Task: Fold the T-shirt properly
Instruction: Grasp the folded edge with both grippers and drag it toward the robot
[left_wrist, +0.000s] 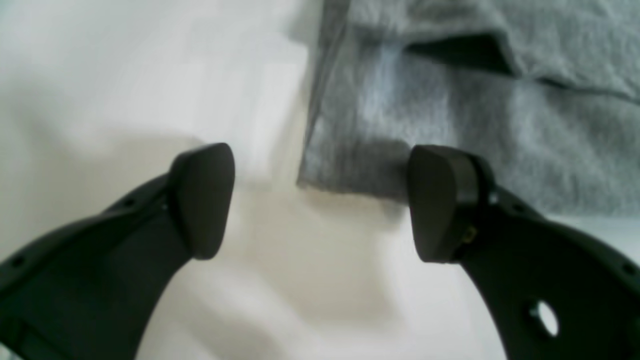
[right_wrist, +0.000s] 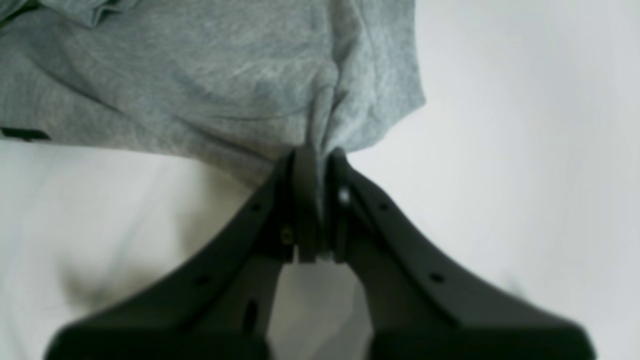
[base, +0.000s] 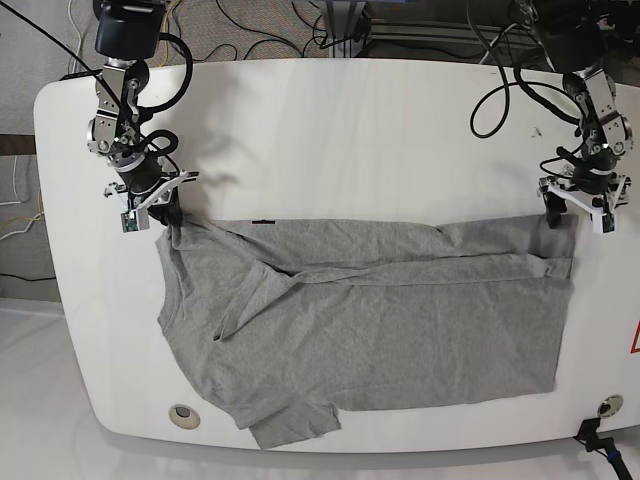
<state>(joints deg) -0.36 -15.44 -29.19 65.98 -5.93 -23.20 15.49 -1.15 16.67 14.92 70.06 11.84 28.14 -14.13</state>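
Observation:
The heather-grey T-shirt lies sideways across the white table, its hem toward the right and one sleeve near the front edge. Its far long edge is folded over in a wrinkled strip. At the shirt's far left corner, my right gripper is shut on a bunched pinch of grey fabric; the gripper shows the cloth gathered between its fingers. My left gripper hovers open at the far right corner. In the left wrist view the gripper straddles the hem corner, its fingers apart from the cloth.
Black cables run along the table's back edge. Two round fittings sit near the front, one left and one right. A small dark mark lies on the shirt's far edge. The table's rounded edges are close to both grippers.

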